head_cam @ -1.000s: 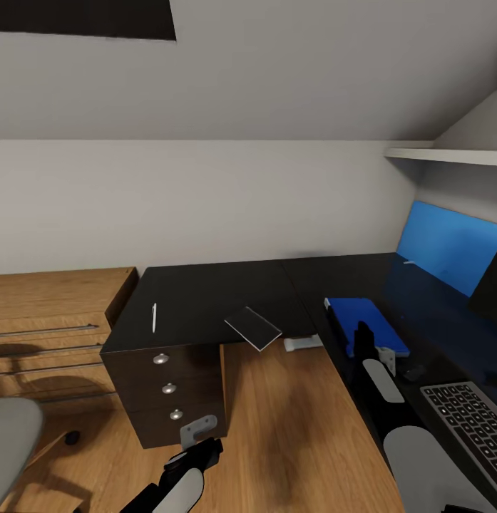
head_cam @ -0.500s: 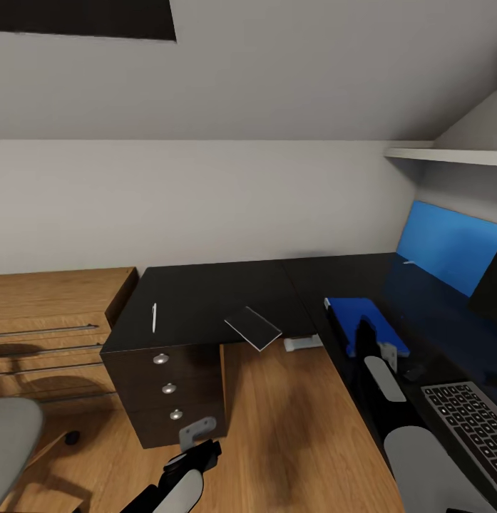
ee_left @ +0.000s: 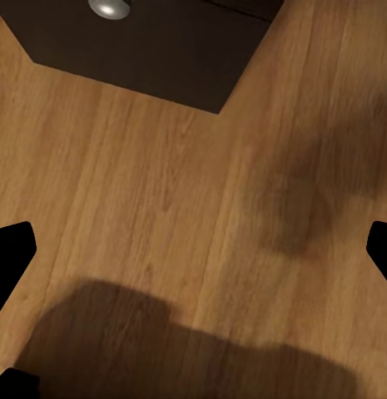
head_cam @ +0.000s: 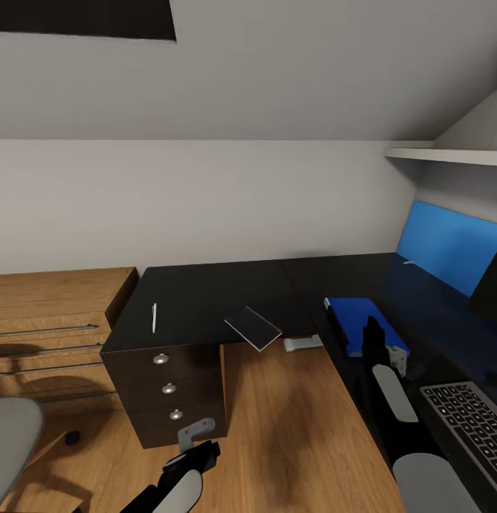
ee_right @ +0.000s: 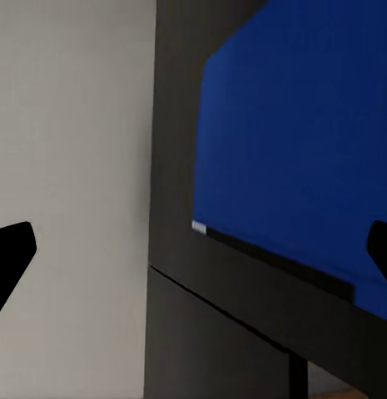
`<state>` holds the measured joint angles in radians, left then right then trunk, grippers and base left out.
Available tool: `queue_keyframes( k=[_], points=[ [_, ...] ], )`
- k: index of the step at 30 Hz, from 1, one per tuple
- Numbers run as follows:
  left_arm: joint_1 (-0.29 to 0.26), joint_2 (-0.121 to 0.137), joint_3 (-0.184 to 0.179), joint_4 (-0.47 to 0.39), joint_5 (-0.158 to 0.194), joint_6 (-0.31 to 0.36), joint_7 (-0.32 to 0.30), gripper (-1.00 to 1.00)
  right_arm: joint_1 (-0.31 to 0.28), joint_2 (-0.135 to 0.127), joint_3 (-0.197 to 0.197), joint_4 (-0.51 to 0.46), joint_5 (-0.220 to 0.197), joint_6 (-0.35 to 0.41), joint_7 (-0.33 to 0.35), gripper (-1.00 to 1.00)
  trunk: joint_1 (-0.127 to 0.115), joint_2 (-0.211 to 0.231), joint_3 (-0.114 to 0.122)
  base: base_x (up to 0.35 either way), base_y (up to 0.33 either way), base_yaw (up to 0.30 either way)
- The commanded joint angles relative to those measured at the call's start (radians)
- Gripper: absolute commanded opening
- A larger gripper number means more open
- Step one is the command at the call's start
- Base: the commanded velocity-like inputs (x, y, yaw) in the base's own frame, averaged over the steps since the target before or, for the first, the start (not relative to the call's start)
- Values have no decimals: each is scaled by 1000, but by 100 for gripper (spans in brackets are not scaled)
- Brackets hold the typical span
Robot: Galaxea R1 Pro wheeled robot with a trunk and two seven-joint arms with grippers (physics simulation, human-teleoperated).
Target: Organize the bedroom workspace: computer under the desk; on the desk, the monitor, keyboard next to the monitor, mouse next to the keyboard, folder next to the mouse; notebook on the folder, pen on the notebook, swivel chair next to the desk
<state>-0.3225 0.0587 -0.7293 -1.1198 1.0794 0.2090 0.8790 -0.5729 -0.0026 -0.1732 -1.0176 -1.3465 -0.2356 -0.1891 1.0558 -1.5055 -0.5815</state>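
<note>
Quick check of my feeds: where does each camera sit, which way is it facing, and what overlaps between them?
Head view: high on the robot, looking forward and down at the desk, notebook, pen, folder; both arms show, left tool low, right tool at the folder.
Left wrist view: on the left arm, facing the floor and the drawer unit; dark finger at the edge.
Right wrist view: on the right arm, facing the folder; finger visible.
Shared: head and right wrist views both show the folder.
</note>
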Motion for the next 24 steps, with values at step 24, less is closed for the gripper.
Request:
queue_keyframes(
  k=[24],
  points=[
    [-1, 4, -1, -2, 0, -29, 8, 100, 51, 35, 99, -87, -15, 3, -6, 100, 0, -1, -1, 0, 123, 0]
  ],
)
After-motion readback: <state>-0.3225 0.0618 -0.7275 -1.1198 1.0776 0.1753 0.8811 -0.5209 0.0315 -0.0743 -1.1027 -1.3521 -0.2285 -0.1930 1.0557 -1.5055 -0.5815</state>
